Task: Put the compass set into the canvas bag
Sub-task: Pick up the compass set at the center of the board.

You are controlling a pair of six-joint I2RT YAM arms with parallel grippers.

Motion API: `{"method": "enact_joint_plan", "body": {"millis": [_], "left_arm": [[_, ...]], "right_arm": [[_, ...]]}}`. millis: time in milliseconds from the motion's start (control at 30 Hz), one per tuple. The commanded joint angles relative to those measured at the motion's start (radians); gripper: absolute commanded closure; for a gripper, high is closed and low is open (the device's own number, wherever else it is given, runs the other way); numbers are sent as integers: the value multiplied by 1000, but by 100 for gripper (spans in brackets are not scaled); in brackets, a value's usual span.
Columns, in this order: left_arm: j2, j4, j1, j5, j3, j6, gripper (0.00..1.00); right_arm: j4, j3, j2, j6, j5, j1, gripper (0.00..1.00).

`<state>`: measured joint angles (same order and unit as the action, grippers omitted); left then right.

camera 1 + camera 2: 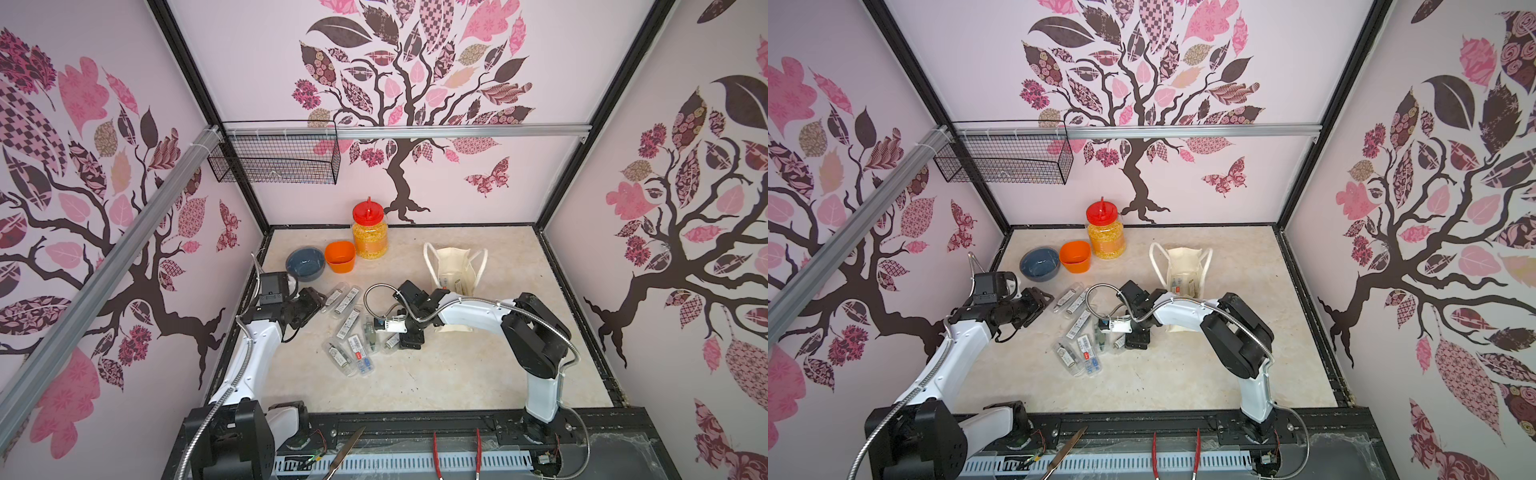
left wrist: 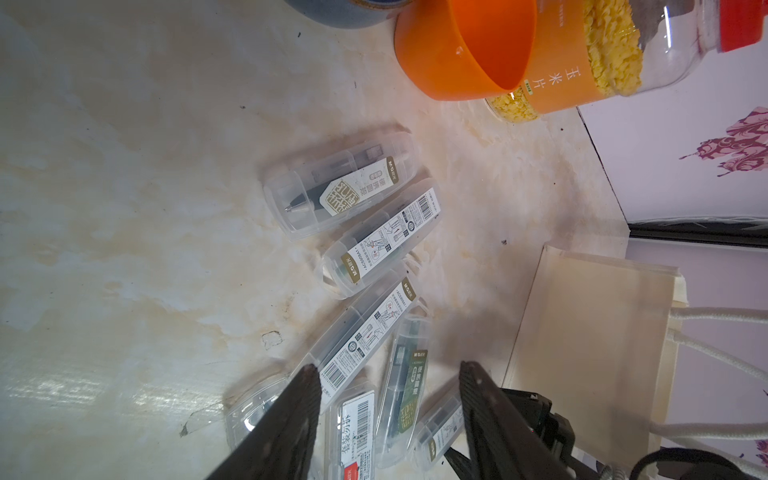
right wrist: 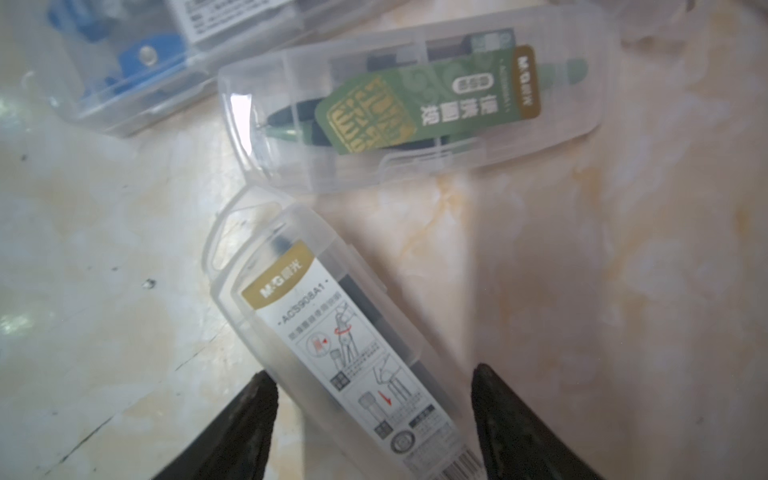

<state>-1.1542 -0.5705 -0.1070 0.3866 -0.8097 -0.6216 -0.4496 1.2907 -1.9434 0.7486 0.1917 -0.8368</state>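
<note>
Cases of clear plastic, the compass sets [image 1: 353, 332], lie scattered flat on the middle of the marbled worktop [image 1: 436, 382], several touching or overlapping.

At the cluster's right edge the right hand [image 3: 372, 370] points down over them. Its 2 fingers [image 3: 257, 399] stand apart on either side of a white-labelled case [image 3: 332, 332] that lies on the worktop. A gap shows beside 1 finger, so nothing is clamped. Just beyond that case lies a green-labelled case [image 3: 415, 104], and past it another with blue parts inside.

On the cluster's left side the left hand [image 2: 390, 368] hangs above the cases, fingers spread and empty.

Farther back and to the right, partly behind the right forearm, the canvas bag [image 1: 453, 255] stands upright with its mouth open and its 2 looped handles drooping to either side. A few cases already show inside it.

Along the left rear of the worktop stand a blue-grey bowl [image 1: 304, 262], an orange cup [image 1: 340, 257] touching it, and a red-lidded jar [image 1: 370, 237] of yellow flakes. A wire basket [image 1: 274, 160] hangs from the rail above.
</note>
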Motion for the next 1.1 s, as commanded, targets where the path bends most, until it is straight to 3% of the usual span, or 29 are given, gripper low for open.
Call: {"method": "enact_joint_plan", "body": {"millis": [0, 233, 467, 700, 1067], "left_arm": [[22, 1, -2, -9, 21, 13, 42], [25, -1, -2, -6, 23, 10, 42], [28, -2, -2, -8, 24, 11, 42], [31, -2, -2, -8, 26, 11, 42], [30, 1, -2, -5, 23, 7, 42]], "right_arm": [[-53, 49, -49, -131, -61, -5, 25], [-88, 84, -84, -231, -128, -3, 25], [-113, 102, -92, -250, -155, -1, 21], [-134, 123, -99, -280, -171, -3, 28], [-175, 137, -122, -437, -169, -3, 35]]}}
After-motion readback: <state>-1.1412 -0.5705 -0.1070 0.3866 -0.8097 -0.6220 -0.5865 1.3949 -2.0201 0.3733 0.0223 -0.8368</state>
